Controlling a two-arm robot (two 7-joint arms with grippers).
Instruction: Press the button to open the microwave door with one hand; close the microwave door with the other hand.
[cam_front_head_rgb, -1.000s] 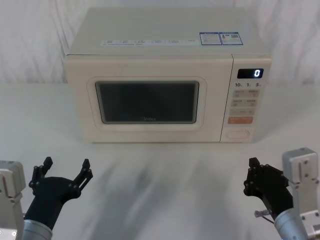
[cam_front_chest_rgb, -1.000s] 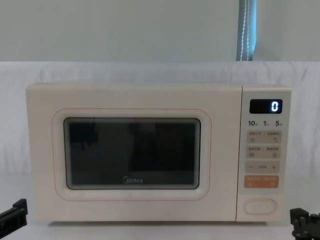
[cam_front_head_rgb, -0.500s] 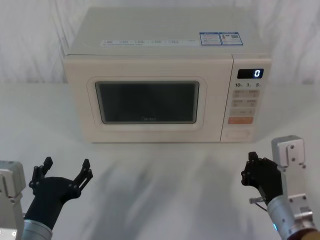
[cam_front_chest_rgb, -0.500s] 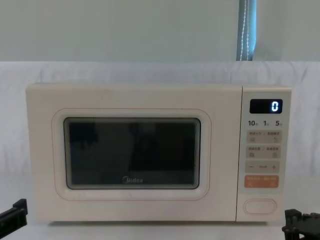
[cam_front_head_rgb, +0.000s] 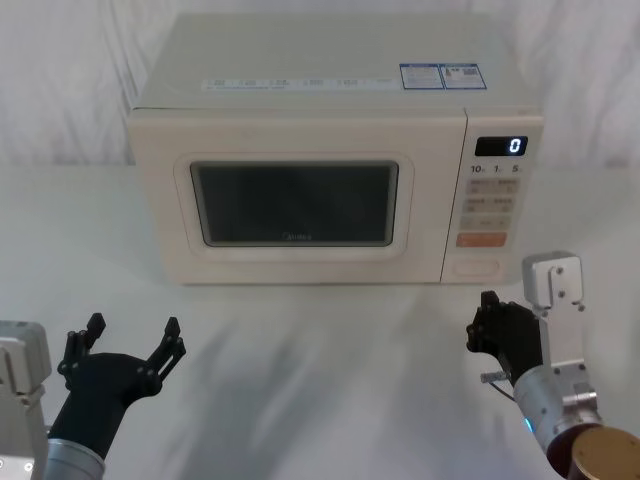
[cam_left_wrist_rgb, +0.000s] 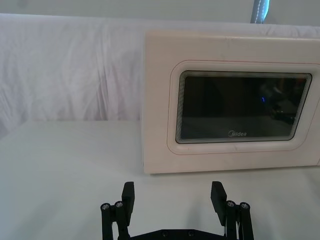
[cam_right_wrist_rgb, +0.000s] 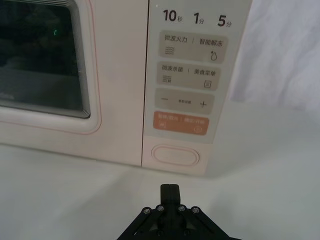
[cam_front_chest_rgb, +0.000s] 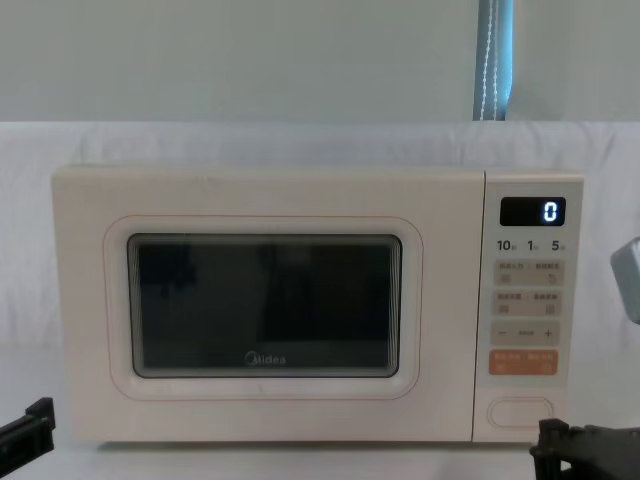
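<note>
The microwave door (cam_front_chest_rgb: 265, 305) carries the grey brand "Midea" under its window. The display (cam_front_chest_rgb: 532, 212) reads "0". Below it, the control panel (cam_right_wrist_rgb: 192, 75) shows "10", "1" and "5", then a key marked "−" and "+".

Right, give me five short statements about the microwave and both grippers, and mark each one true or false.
1. The microwave door is shut. True.
2. The right gripper is pressing the button. False: it sits short of the button, fingers shut, not touching.
3. The left gripper is open, low on the robot's left, away from the microwave. True.
4. The display reads 5. False: it reads 0.
5. The orange key sits directly above the button. True.
</note>
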